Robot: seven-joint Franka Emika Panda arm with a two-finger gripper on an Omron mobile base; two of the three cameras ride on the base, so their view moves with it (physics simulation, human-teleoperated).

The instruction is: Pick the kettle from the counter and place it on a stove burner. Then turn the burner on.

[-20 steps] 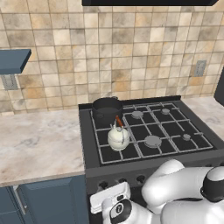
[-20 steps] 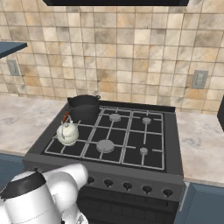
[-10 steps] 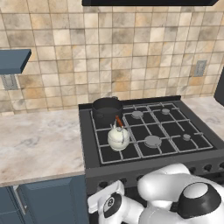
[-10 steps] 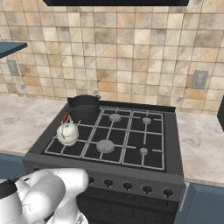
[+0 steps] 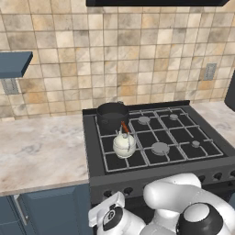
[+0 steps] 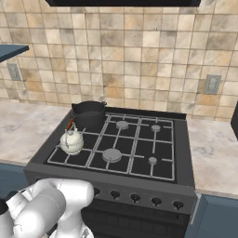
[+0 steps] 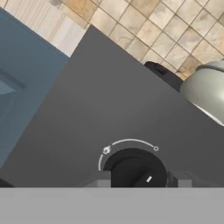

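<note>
— So, where were the fingers [image 7: 138, 183]?
— They sat on each side of a round black knob [image 7: 135, 170] on the dark front of the stove [image 7: 109, 109]. One tip was just left of the knob and one just right.
— Were they pinching it?
— I could not tell if they touched it. They were a little apart, with the knob between them.
— And the kettle [image 5: 124, 143]?
— It stood up on the stove, on the front left stove burner [image 6: 69, 155], far above the fingers. A dark pot [image 5: 112, 115] sat just behind it. Its red handle leaned toward the pot.
— And the counter [image 5: 41, 151]?
— It lay off to the left of the stove.
</note>
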